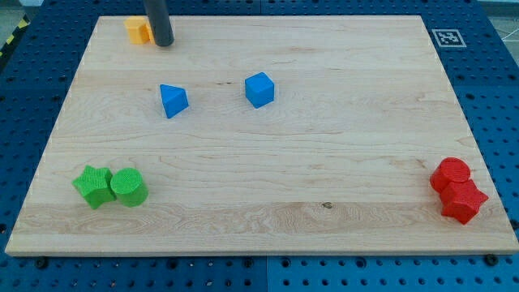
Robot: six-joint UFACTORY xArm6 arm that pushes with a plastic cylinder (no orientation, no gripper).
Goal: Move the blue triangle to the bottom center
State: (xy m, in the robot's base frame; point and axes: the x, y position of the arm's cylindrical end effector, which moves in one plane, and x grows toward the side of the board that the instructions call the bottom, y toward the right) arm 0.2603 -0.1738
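Note:
The blue triangle (pixel 173 100) lies on the wooden board (pixel 268 203), left of centre in the upper half. A blue cube (pixel 259 89) sits to its right, apart from it. My tip (pixel 164 43) rests near the view's top left, above the blue triangle and well apart from it. It stands right beside an orange block (pixel 139 30), whose shape is partly hidden by the rod.
A green star (pixel 93 186) and a green cylinder (pixel 128 187) sit together at the bottom left. A red cylinder (pixel 451 174) and a red star-like block (pixel 464 200) sit together at the bottom right. A printed marker (pixel 447 37) lies off the top right corner.

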